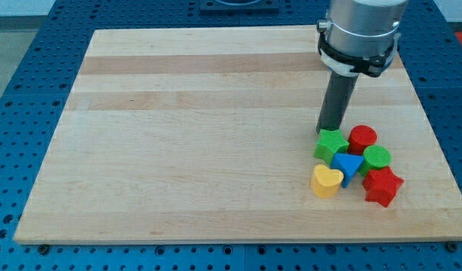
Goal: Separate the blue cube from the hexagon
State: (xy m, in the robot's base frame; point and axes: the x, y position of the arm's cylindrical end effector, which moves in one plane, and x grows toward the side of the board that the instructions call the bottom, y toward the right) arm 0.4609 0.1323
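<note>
My tip (330, 131) is just behind the green star block (330, 144), on the wooden counter (201, 135), with the blue block (348, 164) just below-right of that star, red cylinder (362, 138) right, yellow heart (326, 181) below; no end effector shows.

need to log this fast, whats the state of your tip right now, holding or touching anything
My tip: a bare rod with no jaws, holding nothing, just behind the green star block; actual contact cannot be told.

single view; high front, angled down; mid-range; whole board (178, 113) visible
</note>
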